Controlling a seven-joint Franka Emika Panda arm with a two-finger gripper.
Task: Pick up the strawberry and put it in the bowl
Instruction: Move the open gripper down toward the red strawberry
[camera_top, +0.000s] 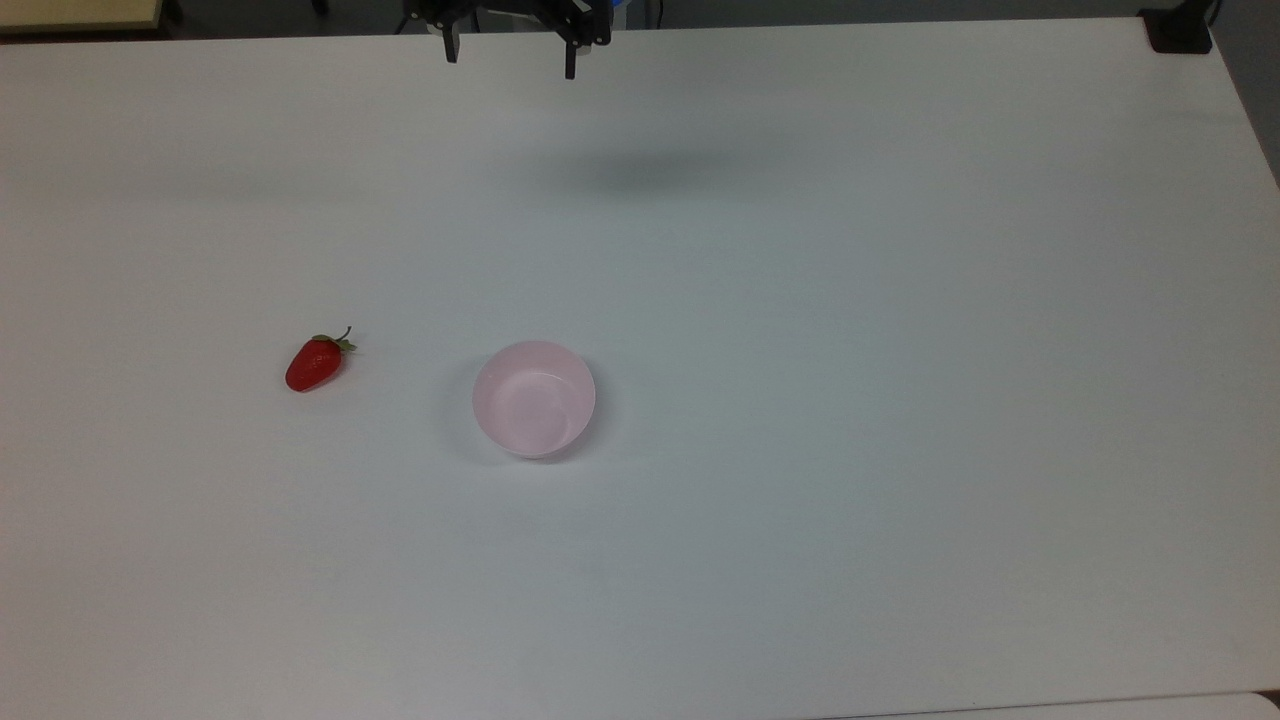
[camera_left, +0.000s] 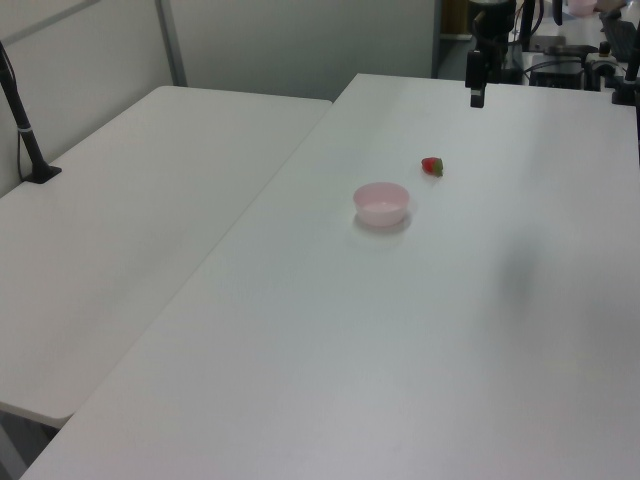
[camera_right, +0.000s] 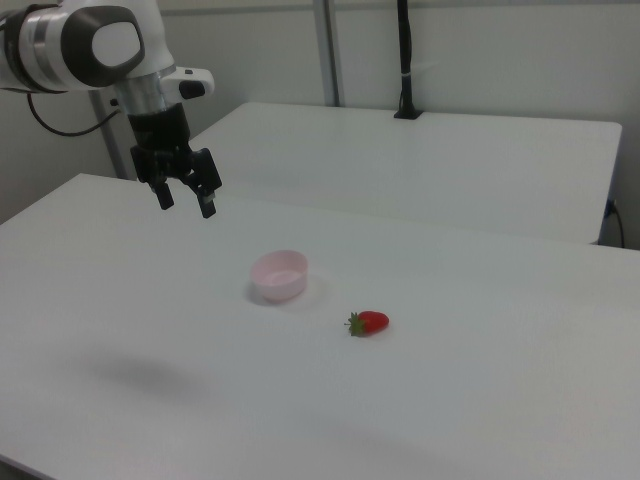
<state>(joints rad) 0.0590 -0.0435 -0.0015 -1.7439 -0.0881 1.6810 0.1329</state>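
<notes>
pincer (camera_right: 186, 198): two dark fingers spread apart, nothing between them; hangs high above the worktop (camera_right: 480, 400), pointing down.
pincer, top view (camera_top: 510, 58): sits at the top view's upper edge; a soft shadow lies on the bare surface just below it.
bowl (camera_top: 534, 399): the nearer of the two things. In the top view it lies almost straight down the picture from the pincer, a little to the top view's right. Upright, pale pink, empty.
strawberry (camera_top: 316, 363): the farther thing. In the top view it lies down and well to the top view's left of the pincer; in the right view (camera_right: 369, 323) it lies down and to the right view's right, beyond the bowl (camera_right: 279, 275).
strawberry axis: lies on its side, long axis slanted in the top view, green cap toward the upper right, tip toward the lower left.
strawberry to bowl: apart, bare worktop between them.
judgement: approach not yet begun; the coming move has to carry the pincer across and down to the fruit, likely closing across its short width.
</notes>
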